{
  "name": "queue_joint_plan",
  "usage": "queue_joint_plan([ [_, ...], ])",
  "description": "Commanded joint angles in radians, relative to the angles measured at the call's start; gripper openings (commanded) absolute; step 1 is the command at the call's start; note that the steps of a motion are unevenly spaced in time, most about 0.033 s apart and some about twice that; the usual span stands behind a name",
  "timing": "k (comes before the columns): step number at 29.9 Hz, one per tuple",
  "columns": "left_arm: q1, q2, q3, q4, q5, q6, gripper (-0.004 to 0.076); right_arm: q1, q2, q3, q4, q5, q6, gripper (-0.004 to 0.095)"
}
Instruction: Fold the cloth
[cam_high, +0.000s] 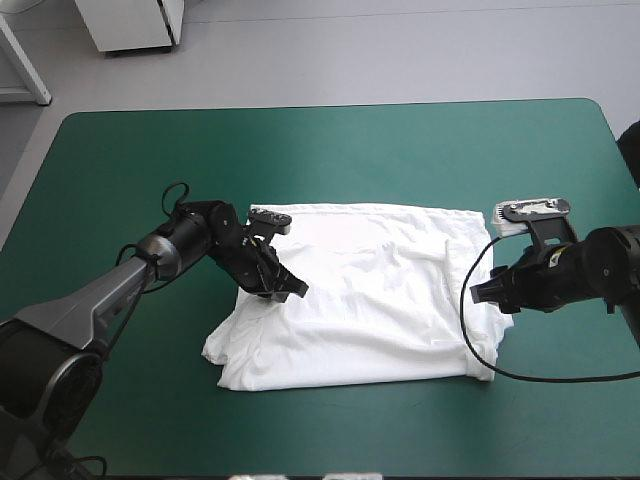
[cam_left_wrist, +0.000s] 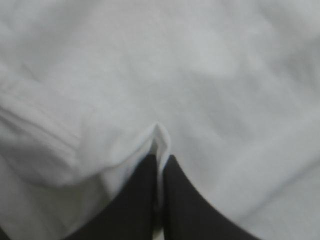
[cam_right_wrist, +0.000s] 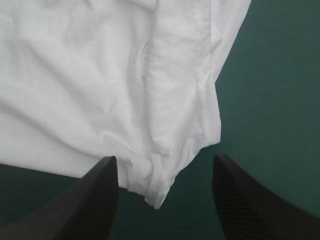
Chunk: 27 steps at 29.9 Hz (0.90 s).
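From above, the white T-shirt (cam_high: 370, 300) lies spread mostly flat in the middle of the desk (cam_high: 330, 150) with its teal-green cover, the left tool (cam_high: 290, 289) on its left side and the right tool (cam_high: 480, 293) at its right edge. Along the left tool (cam_left_wrist: 161, 159), the black fingers (cam_left_wrist: 137, 200) are clenched on a small raised pinch of the T-shirt, white cloth filling everything ahead. Along the right tool (cam_right_wrist: 165, 162), the fingers (cam_right_wrist: 100, 200) stand apart, released, a rumpled corner of the T-shirt lying between them on the cover.

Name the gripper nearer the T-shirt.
Left. The left gripper is shut on a fold of the T-shirt; the right gripper is open at its edge, a corner between its fingers.
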Motion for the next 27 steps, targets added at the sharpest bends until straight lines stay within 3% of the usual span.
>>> queue_joint_plan([
  [1, -0.008, 0.003, -0.028, 0.049, -0.032, -0.040, -0.0010, 0.001, -0.018, -0.034, -0.026, -0.032, 0.003, 0.0540],
  [8, -0.010, -0.021, -0.034, 0.085, 0.029, -0.049, 0.0027, 0.001, -0.018, -0.034, -0.048, -0.032, 0.016, 0.0540],
  [14, -0.010, -0.139, -0.112, 0.068, 0.172, -0.039, 0.0293, 0.001, -0.018, -0.034, -0.052, -0.036, 0.016, 0.0540],
  [17, -0.012, -0.202, -0.130, 0.065, 0.217, -0.038, 0.0377, 0.001, -0.018, -0.034, -0.052, -0.036, 0.016, 0.0540],
  [22, -0.012, -0.302, -0.131, 0.063, 0.290, -0.038, 0.0391, 0.001, -0.018, -0.023, -0.062, -0.051, 0.032, 0.0540],
  [27, -0.012, -0.405, -0.131, 0.120, 0.293, -0.041, 0.0391, 0.001, 0.001, 0.041, -0.112, -0.119, 0.055, 0.0540],
])
